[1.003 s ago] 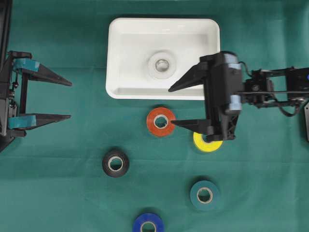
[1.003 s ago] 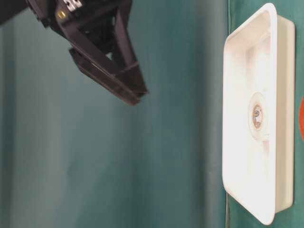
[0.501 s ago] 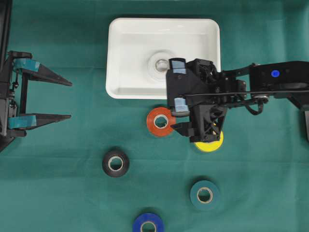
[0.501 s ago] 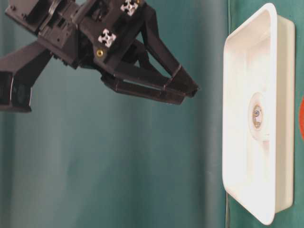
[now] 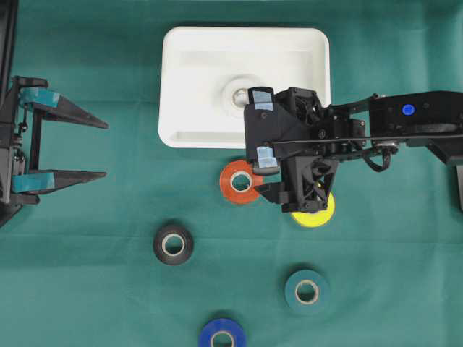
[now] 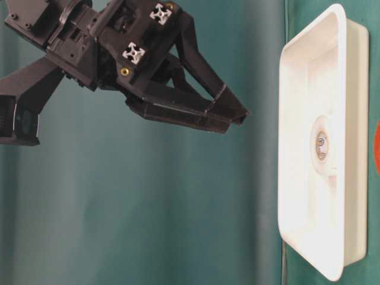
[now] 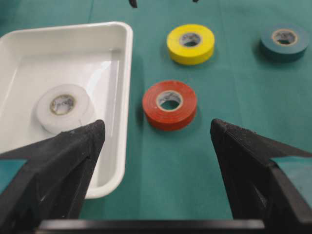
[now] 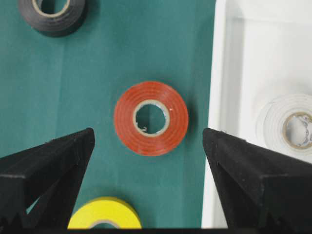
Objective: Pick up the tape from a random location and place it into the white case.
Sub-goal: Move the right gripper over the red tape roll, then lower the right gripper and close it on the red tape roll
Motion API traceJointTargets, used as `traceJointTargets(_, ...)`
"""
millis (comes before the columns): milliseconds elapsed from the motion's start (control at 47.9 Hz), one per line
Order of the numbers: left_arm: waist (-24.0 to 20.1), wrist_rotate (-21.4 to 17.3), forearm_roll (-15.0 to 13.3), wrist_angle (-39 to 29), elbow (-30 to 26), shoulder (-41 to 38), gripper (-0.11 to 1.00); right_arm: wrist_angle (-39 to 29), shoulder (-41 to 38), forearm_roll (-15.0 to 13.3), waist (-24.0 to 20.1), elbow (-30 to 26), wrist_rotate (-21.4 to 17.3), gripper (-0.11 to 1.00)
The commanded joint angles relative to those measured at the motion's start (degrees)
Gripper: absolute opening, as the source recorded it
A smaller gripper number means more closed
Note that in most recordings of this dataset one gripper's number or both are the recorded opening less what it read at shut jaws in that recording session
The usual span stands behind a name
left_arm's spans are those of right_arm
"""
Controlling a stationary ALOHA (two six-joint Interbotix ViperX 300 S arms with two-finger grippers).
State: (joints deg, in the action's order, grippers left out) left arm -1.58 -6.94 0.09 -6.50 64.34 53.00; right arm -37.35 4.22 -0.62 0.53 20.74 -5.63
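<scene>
Round red tape roll (image 8: 151,118) flat on the green-covered table (image 5: 87,289), just beside the long rim of the shallow white plastic case (image 5: 173,87) and outside it. Right gripper (image 8: 148,141) above the red roll, fingers (image 8: 53,161) spread wide, nothing held. Left gripper (image 5: 101,148) well apart from the case, fingers spread, empty. White tape roll (image 7: 63,105) inside the case; yellow tape roll (image 7: 190,43) near the red roll.

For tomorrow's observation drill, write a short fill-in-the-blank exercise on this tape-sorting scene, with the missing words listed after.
1. The roll lying inside the white case is ____.
2. The right gripper has its open fingers either side of the ____ roll.
3. The yellow roll lies ____ the case.
4. The left gripper holds ____.

Missing words: white; red; outside; nothing
</scene>
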Motion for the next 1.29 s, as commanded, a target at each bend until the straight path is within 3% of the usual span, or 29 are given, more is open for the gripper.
traceJointTargets(0,0.09,0.09,-0.09,0.53,-0.88,-0.35,0.86,0.26,0.70,0.00,0.09,-1.67,-0.18,0.91)
traceJointTargets(731,0.09,0.09,-0.09,0.62,-0.88,-0.35,0.86,0.62,0.53,-0.18,0.00,-1.32,-0.26,0.91)
traceJointTargets(1274,0.09,0.09,-0.09,0.62,-0.88,-0.35,0.86,9.58,-8.61,0.18,-0.53,2.29,-1.32,0.91)
